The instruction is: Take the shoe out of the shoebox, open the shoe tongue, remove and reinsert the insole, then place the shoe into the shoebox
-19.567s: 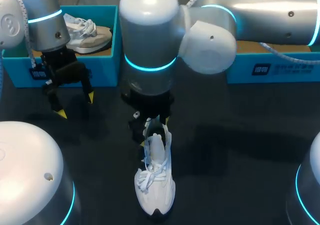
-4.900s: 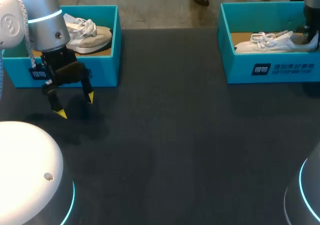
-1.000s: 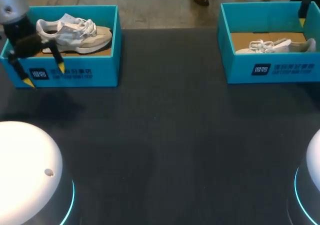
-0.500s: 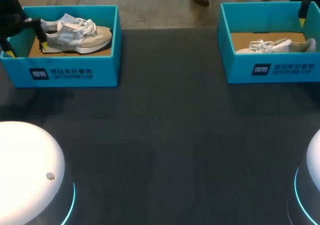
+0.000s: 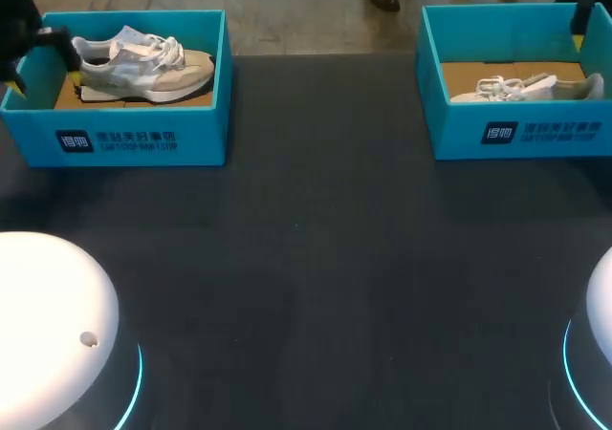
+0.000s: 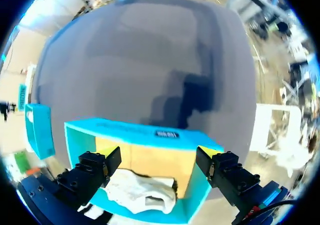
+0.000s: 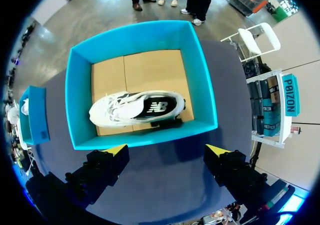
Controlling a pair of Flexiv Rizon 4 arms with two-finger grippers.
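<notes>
Two teal shoeboxes stand at the table's far side. The left shoebox (image 5: 124, 139) holds a grey and beige shoe (image 5: 143, 67) standing upright. My left gripper (image 5: 45, 72) hangs open over that box's left end, by the shoe's heel. In the left wrist view the left gripper (image 6: 157, 169) is spread wide above the shoe (image 6: 142, 195). The right shoebox (image 5: 521, 129) holds a white shoe (image 5: 521, 88) standing upright. My right gripper (image 5: 579, 24) shows only partly at the far right; in its wrist view the right gripper (image 7: 166, 149) is open, high over the box's near wall (image 7: 145, 137) and the white shoe (image 7: 135, 107).
The dark table top (image 5: 316, 258) stretches between and in front of the two boxes. Both arm bases show as white domes at the near corners, one at the left (image 5: 53, 334) and one at the right (image 5: 588, 354).
My left gripper has moved from in front of the left shoebox up and back over the box's left end. The right gripper has moved the white shoe from the middle of the table into the right shoebox and let go of it; the left shoe has stayed put.
</notes>
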